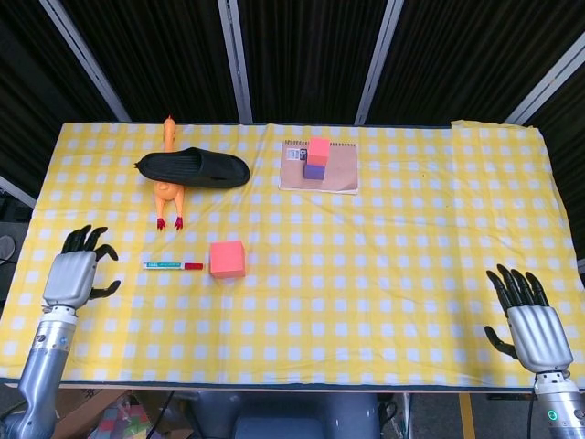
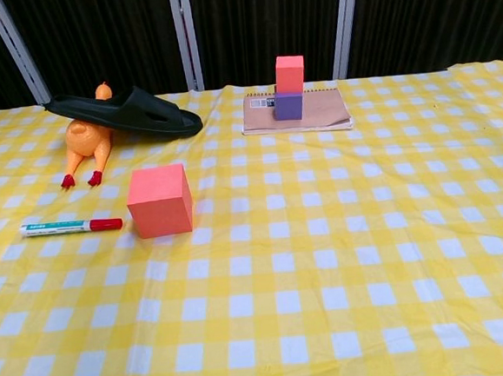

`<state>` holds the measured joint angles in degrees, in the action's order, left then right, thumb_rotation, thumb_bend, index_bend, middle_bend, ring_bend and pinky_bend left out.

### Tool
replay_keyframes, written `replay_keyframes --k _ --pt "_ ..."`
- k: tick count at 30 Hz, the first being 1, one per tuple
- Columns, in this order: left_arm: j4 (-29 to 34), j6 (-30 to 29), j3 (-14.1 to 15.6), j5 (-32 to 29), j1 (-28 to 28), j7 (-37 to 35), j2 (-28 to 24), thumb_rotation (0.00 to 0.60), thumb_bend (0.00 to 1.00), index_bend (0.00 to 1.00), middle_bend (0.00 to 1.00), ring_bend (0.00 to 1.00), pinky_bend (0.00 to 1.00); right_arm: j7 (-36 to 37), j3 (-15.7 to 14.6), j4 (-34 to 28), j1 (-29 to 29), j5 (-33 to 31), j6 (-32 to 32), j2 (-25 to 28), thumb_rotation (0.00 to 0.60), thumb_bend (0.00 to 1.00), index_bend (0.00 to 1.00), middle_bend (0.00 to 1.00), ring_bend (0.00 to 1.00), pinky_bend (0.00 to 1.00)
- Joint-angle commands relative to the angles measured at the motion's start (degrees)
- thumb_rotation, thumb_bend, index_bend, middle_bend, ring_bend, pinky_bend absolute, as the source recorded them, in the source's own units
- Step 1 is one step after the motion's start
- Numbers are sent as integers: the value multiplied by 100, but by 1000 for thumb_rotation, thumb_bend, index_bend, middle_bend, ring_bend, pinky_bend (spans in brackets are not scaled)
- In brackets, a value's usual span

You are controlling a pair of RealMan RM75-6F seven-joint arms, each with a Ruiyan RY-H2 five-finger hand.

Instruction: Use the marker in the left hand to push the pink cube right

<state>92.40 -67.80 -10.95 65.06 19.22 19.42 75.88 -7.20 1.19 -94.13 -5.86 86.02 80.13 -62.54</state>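
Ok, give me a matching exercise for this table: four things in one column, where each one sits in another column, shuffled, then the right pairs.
Things:
1. marker
2. black slipper
3. purple cube
4. left hand

Places:
A. on the notebook, under a small pink block
B. lying across the rubber chicken
C. by the cloth's left edge, open and holding nothing
D. flat on the cloth, red cap next to the pink cube

Pairs: 1-D, 2-B, 3-A, 4-C
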Motion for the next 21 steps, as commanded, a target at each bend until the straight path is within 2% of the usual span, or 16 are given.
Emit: replay_keyframes --k 1,7,13,21 --pt "-293 424 -217 -562 428 461 361 600 281 458 104 0 48 19 6 -9 0 -13 -3 3 600 354 0 0 0 0" --pt "-718 675 -327 -1213 874 1047 860 600 282 463 103 0 48 65 7 4 -4 -8 -10 10 600 354 0 0 0 0" --pt "-1065 753 -299 -1681 1158 1516 1193 600 291 466 102 0 48 102 9 9 -9 1 -10 14 600 354 0 0 0 0" --pt "-1459 872 -196 -1970 1389 1749 1534 600 293 476 102 0 48 138 10 21 -12 26 4 7 600 354 0 0 0 0"
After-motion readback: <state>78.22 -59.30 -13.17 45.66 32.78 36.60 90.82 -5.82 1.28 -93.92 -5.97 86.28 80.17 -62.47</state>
